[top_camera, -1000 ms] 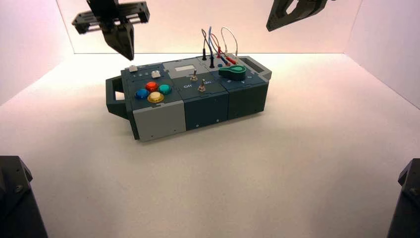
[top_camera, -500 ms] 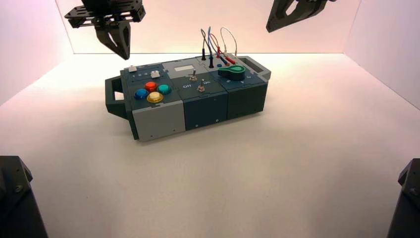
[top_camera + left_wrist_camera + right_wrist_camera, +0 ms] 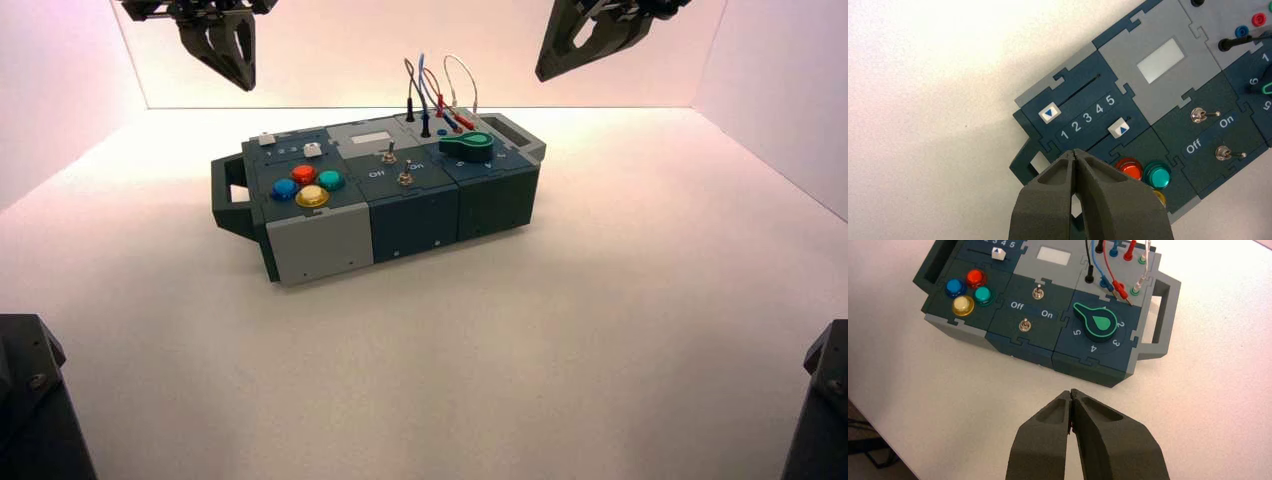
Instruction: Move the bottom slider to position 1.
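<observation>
Bottom slider (image 3: 1118, 128) sits near the 4 as the left gripper (image 3: 248, 86), clenched on nothing, has lifted farther off the box (image 3: 370, 200), the closed right gripper (image 3: 542, 78) hovering beyond it.

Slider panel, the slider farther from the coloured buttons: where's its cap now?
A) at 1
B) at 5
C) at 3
A: the top slider has its white cap at the slot end by the 1, while the bottom slider sits toward the 5 end.

left pincer (image 3: 248, 86): farther from box (image 3: 415, 220) | right pincer (image 3: 542, 76): slightly nearer
</observation>
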### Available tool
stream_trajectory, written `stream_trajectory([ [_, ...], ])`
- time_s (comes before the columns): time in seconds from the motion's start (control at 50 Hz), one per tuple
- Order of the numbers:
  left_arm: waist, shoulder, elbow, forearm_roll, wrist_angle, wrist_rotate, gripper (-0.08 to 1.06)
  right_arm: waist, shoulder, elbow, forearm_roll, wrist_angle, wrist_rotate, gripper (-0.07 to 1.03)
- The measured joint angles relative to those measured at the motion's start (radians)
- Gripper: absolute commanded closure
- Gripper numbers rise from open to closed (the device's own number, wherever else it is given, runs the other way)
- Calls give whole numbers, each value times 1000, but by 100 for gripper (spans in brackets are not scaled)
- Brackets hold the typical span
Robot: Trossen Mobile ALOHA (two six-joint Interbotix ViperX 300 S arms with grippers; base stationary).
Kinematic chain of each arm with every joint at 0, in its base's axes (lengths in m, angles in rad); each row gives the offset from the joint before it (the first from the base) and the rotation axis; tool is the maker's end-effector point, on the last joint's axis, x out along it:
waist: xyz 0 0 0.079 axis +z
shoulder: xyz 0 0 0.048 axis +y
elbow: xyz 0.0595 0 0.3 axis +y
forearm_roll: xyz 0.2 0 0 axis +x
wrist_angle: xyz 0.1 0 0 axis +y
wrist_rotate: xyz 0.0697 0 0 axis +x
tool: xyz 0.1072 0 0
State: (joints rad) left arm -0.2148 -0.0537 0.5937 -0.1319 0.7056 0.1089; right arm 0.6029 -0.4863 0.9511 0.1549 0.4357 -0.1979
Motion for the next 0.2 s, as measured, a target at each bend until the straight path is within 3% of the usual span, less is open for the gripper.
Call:
stream_trajectory([
  [0.2,0,0,0,-2,-5,3,101,0,6,0,-2,2,0,98],
])
